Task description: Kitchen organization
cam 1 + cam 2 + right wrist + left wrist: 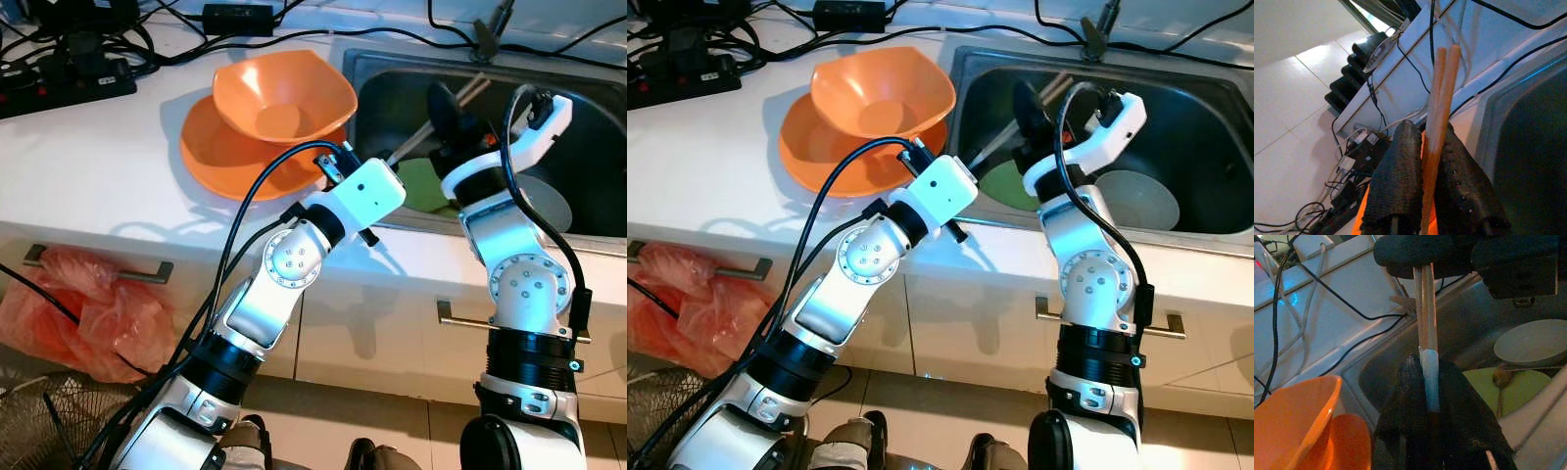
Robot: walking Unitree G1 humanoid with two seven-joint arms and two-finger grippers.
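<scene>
A pair of wooden chopsticks (pixel 431 127) with a pale taped end is held slanted over the steel sink (pixel 598 127). My left gripper (pixel 1425 364) is shut on the taped end. At the other end my right gripper (pixel 1427 129) is shut on the bare wood, its black fingers (pixel 443 103) above the sink's left side. An orange bowl (pixel 284 93) sits in an orange plate (pixel 220 157) on the white counter, left of the sink. Down in the sink lie a white plate (pixel 1136 199), a green plate (pixel 1513 387) and a spoon (pixel 1501 377).
Black cables and a power strip (pixel 69 78) run along the back of the counter. Cabinet drawers with metal handles (pixel 98 266) are below. A red plastic bag (pixel 88 313) hangs from a drawer handle at the lower left.
</scene>
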